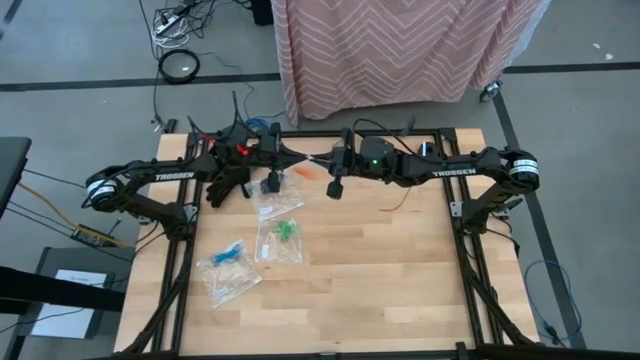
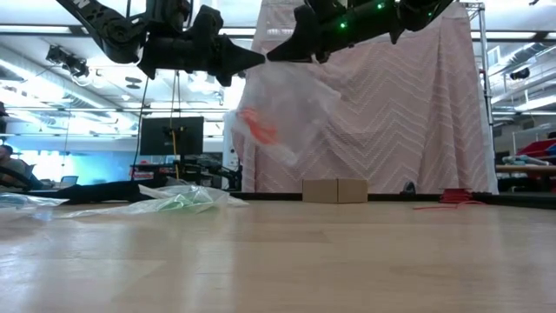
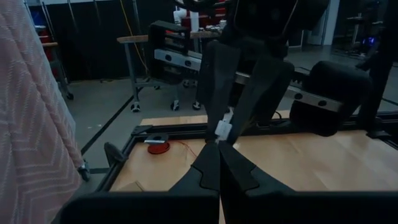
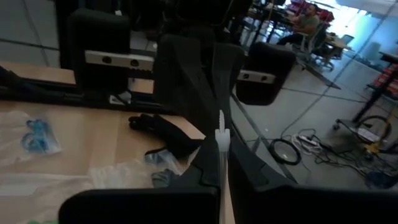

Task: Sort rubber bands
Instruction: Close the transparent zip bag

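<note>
So both pincers are pinched shut on one clear zip bag (image 2: 282, 109) above the table (image 1: 400, 280), left pincer (image 1: 292, 157) facing right pincer (image 1: 322, 160). Orange rubber bands (image 2: 258, 126) sit inside it; green rubber bands (image 1: 287, 230) and blue rubber bands (image 1: 229, 253) lie bagged below.

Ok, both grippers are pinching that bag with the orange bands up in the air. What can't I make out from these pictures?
- How many orange rubber bands are in the held bag: low view shows one blurred orange patch.
- Bag's contents in both wrist views: only its edge shows between left gripper and right gripper.
- Count of blue bands and green bands: too small from above.
- The black pile: too dark to tell apart.
</note>
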